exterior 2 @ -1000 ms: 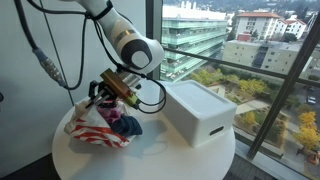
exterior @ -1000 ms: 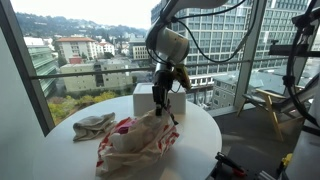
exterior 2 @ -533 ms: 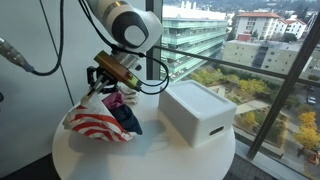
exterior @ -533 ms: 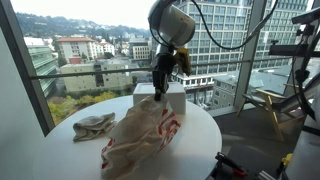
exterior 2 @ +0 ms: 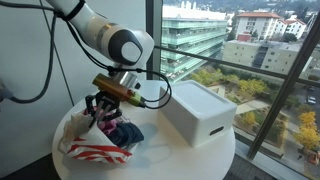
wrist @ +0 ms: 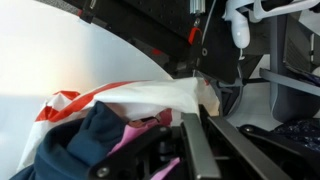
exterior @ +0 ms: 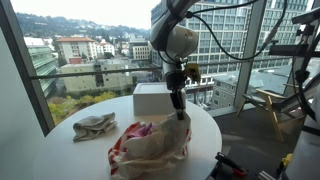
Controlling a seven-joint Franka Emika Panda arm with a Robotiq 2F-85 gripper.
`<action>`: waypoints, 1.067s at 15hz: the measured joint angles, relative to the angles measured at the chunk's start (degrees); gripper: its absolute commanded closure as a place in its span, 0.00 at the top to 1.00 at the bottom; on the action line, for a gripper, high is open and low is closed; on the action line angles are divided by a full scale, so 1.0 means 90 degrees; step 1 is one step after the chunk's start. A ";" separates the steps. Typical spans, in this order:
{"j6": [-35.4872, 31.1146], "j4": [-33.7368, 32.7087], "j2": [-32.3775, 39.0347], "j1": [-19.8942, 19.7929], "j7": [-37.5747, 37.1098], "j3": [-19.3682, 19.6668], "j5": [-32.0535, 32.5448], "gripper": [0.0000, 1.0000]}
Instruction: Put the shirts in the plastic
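A white plastic bag with red stripes [exterior: 152, 152] lies on the round white table [exterior: 60, 150]; it shows in both exterior views [exterior 2: 95, 150]. Navy and pink shirts [exterior 2: 124, 132] sit inside it, also seen in the wrist view [wrist: 90, 135]. A light grey-green shirt [exterior: 95, 125] lies loose on the table beside the bag. My gripper [exterior: 181, 112] is low at the bag's rim [exterior 2: 100, 105]. In the wrist view its fingers [wrist: 195, 108] are shut on the bag's white edge [wrist: 150, 95].
A white box [exterior: 155, 98] stands on the table behind the bag [exterior 2: 200, 112]. The table [exterior 2: 180, 158] stands against large windows. Equipment and a chair stand on the floor beyond the table [exterior: 270, 105].
My gripper stayed low and shifted sideways, still holding the bag's edge. The bag dropped from stretched upright to slumped and open on the table.
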State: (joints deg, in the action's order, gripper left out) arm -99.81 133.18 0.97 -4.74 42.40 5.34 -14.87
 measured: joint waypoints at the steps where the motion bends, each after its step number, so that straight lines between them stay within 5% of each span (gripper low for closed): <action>1: -0.0007 0.0080 0.0166 -0.0001 -0.0036 0.0000 0.0176 0.08; 8: 0.0061 0.0248 0.1337 -0.0011 -0.0237 -0.0050 0.0793 0.12; 9: 0.0058 0.0254 0.1432 -0.0011 -0.0117 -0.0099 0.0817 0.37; 11: -0.0013 0.0279 0.1497 -0.0007 0.0014 -0.0222 0.0949 0.44; 16: -0.0676 0.0550 0.0915 0.0037 0.0015 -0.0454 0.1319 0.81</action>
State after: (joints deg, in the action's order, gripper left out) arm -105.90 138.14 9.21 -4.41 42.53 1.25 -3.00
